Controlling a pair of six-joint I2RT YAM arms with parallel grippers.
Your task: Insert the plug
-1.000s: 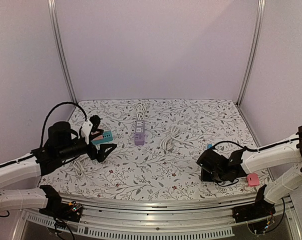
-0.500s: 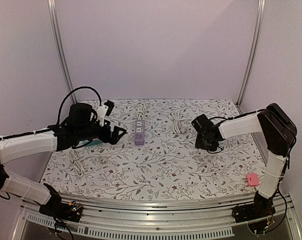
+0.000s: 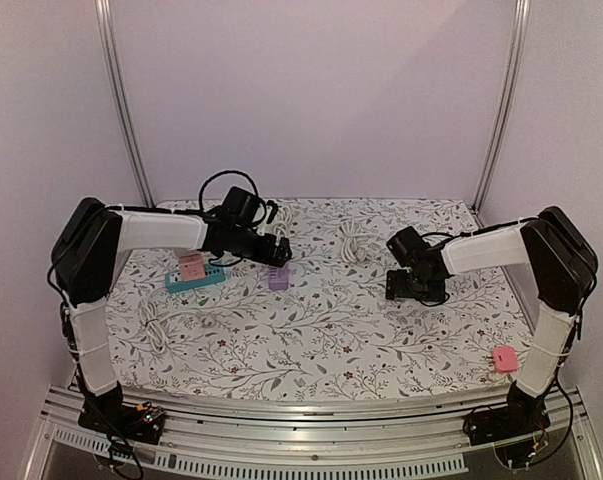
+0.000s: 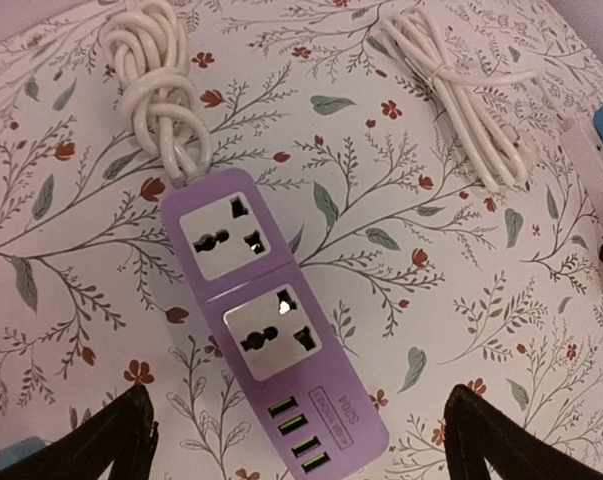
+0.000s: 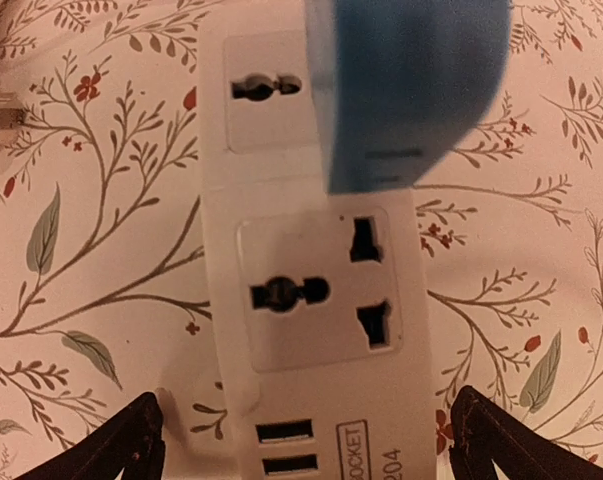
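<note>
Looking nearly done: blue plug [image 5: 411, 90] is seemingly sitting in the white power strip's [image 5: 311, 320] far socket, right gripper [image 5: 316, 445] hanging above, jaws wide, gripping nothing. Left gripper [image 4: 306, 445], also spread empty, is hovering over the purple power strip [image 4: 266, 320].

The blue plug [image 5: 411, 90] is blurred, cut off by the top edge of the right wrist view, and hides part of the upper socket on the white power strip [image 5: 311, 300]. That strip's label runs off the bottom edge. In the left wrist view, the white cord [image 4: 151, 70] of the purple strip [image 4: 266, 320] is cropped at the top.
</note>
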